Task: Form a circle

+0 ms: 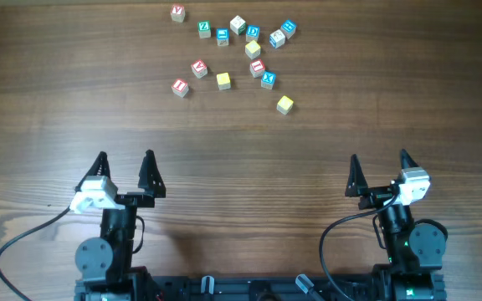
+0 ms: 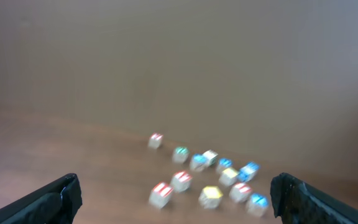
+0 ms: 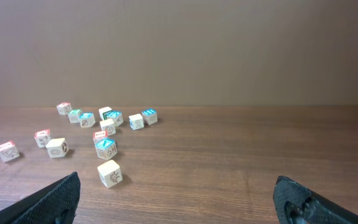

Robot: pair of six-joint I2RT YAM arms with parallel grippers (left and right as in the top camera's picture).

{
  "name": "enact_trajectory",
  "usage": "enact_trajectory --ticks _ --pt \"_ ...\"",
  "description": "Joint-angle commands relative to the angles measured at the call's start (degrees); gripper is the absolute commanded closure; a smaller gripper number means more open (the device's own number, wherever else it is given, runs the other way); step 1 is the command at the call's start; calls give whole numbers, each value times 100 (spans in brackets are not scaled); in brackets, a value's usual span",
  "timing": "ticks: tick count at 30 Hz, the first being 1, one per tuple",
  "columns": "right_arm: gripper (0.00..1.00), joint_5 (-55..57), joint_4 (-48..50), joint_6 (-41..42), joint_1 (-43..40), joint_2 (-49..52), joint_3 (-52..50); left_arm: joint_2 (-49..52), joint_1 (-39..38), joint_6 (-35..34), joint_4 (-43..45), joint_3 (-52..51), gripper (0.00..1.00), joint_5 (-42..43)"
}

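both arms (image 1: 117, 226) silver-grey and black, round joint housings (image 1: 93, 257) at base. left gripper (image 1: 125, 155) and right gripper (image 1: 378, 156): black tapered pointed fingers (image 1: 151, 171), white camera block (image 1: 90, 194) on each wrist. black cable (image 1: 23, 238) loops off each arm

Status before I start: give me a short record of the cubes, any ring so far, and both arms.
cubes: lettered wooden cubes, loose scatter on the table's far side
ring: not formed yet
nearest cube: yellow cube, apart from the rest
left gripper: jaws open, empty, short of the cubes
right gripper: jaws open, empty, short of the cubes
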Motion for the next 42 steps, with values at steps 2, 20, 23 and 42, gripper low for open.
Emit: enact_trajectory --ticks 2,20,23,42 --pt "0 103 15 -52 -24 -24 -7 -9 0 -328 -317 1241 0 455" --pt "0 103 15 -52 -24 -24 -7 6942 -2 522 -6728 10290 0 852" --pt "0 103 13 -52 -24 -24 -7 8037 -2 605 -7565 11416 0 852" --pt "0 103 15 -52 -24 -24 -7 12576 -1040 490 -8349 12657 96 798"
